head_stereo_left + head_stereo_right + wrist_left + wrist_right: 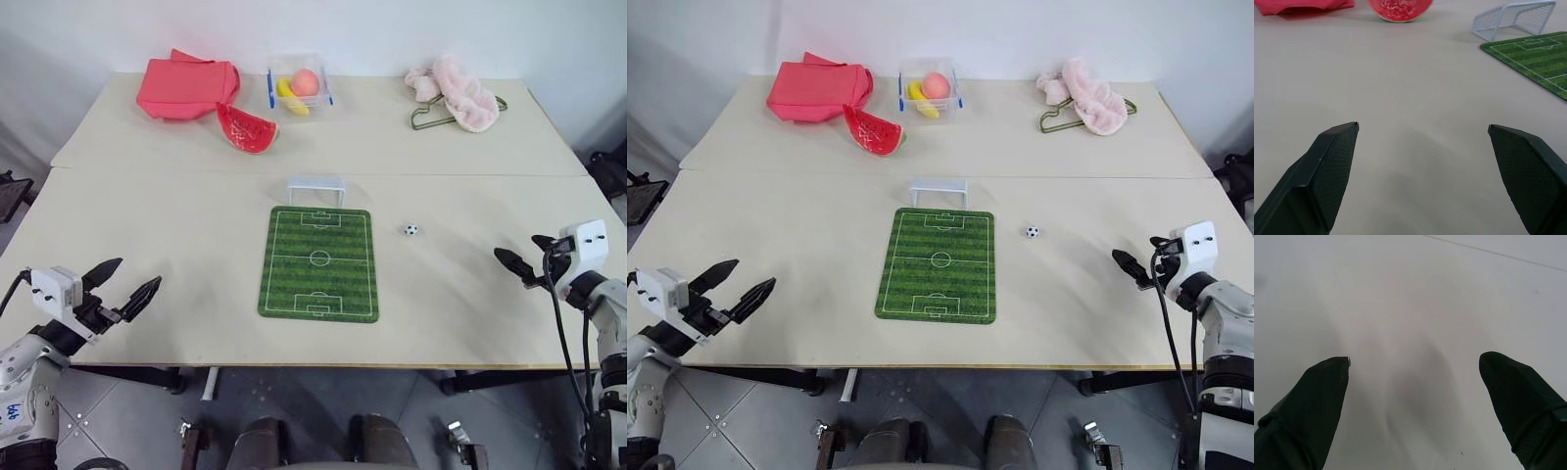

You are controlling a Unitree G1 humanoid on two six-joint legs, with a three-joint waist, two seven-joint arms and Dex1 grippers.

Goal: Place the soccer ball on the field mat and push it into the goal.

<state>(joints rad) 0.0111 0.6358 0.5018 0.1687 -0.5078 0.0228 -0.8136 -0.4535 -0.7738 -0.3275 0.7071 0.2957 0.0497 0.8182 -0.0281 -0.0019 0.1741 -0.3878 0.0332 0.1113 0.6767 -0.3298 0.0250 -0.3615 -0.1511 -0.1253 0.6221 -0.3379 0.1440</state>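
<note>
- Left eye view, nearest first: the left gripper (124, 284) hovers over the near edge of the worktop (167, 225) at about 8 o'clock from the field mat (319, 262), its fingers (1327, 166) spread wide apart with nothing between them.
- Across at about 3 o'clock from the mat, the right gripper (522, 261) hangs over the near right part of the worktop; the right wrist view shows its fingers (1308, 406) standing well apart over bare surface, holding nothing.
- Next out, the field mat lies flat at the middle of the worktop, its long axis running from 6 to 12 o'clock, away from the robot.
- Just off the mat's right edge, at about 2 o'clock from its centre, sits the soccer ball (410, 230), on the bare worktop and not yet on the mat.
- From the right gripper the ball lies at about 10 o'clock, with open worktop between them; from the left gripper it lies at about 2 o'clock, with the whole mat in the way. The right arm is plainly the nearer, so I judge the pickup to be its job.
- Farther still, the goal (315, 189) stands at the mat's far short end, at 12 o'clock, its mouth facing back down the mat; a push would likely need to run along the mat's long axis toward 12 o'clock.
</note>
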